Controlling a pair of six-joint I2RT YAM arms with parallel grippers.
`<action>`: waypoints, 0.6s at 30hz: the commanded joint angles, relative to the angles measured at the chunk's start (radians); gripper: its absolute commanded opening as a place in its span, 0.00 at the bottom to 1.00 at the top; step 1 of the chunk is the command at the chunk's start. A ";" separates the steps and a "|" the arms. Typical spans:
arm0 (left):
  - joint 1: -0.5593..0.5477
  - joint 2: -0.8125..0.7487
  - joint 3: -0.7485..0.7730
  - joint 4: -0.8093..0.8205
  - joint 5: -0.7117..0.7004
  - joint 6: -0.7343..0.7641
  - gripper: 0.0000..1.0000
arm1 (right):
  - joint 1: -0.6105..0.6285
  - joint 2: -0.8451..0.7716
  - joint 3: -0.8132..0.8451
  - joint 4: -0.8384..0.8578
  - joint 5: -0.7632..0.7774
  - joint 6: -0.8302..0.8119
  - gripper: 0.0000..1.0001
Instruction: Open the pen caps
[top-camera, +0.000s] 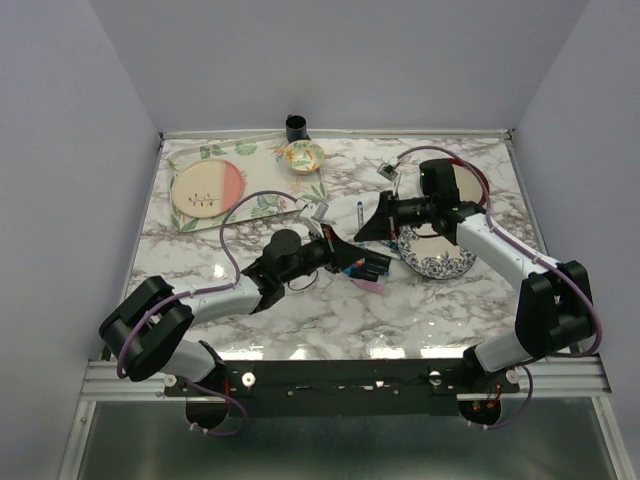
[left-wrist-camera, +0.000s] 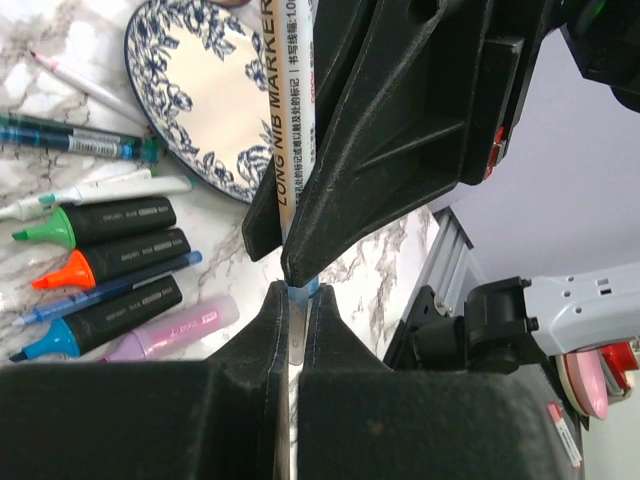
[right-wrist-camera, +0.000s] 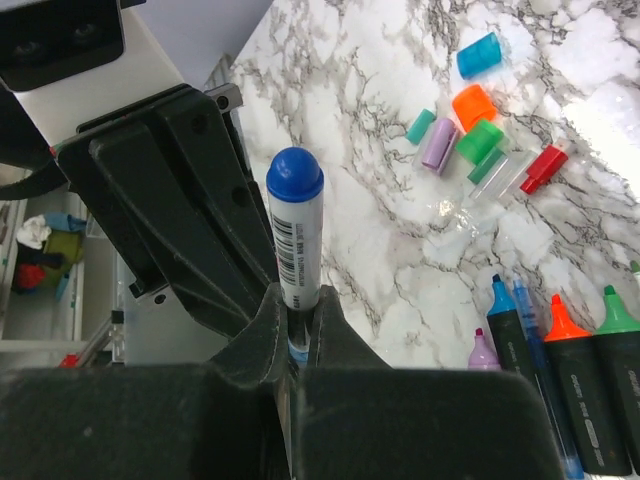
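A white marker (left-wrist-camera: 283, 110) with a rounded blue top end (right-wrist-camera: 295, 175) stands upright between both grippers. My left gripper (left-wrist-camera: 298, 300) is shut on its blue pen cap (left-wrist-camera: 303, 291) at the lower end. My right gripper (right-wrist-camera: 300, 310) is shut on the white body (right-wrist-camera: 297, 250) just above that cap. The two sets of fingertips nearly touch, as the top view shows for the left gripper (top-camera: 368, 258) and right gripper (top-camera: 366, 236). Loose pen caps lie on the marble: blue (right-wrist-camera: 478, 54), orange (right-wrist-camera: 474, 105), green (right-wrist-camera: 484, 141), purple (right-wrist-camera: 439, 146), red (right-wrist-camera: 543, 168).
Uncapped highlighters, green (left-wrist-camera: 110, 220), orange (left-wrist-camera: 120, 260), blue (left-wrist-camera: 110, 315) and pink (left-wrist-camera: 170, 330), lie with thin pens beside a blue-patterned plate (top-camera: 437, 262). A pink-and-cream plate (top-camera: 207, 187), a small bowl (top-camera: 303, 155) and a black cup (top-camera: 297, 127) stand at the back left.
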 joint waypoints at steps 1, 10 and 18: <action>-0.014 0.034 -0.028 -0.011 0.089 0.010 0.00 | -0.022 -0.013 0.254 -0.043 0.101 -0.018 0.00; -0.023 -0.087 -0.160 -0.087 0.057 0.046 0.00 | -0.057 0.112 0.494 0.014 0.049 0.136 0.01; -0.022 -0.142 -0.191 -0.161 0.059 0.115 0.00 | -0.076 0.107 0.409 0.153 -0.002 0.271 0.01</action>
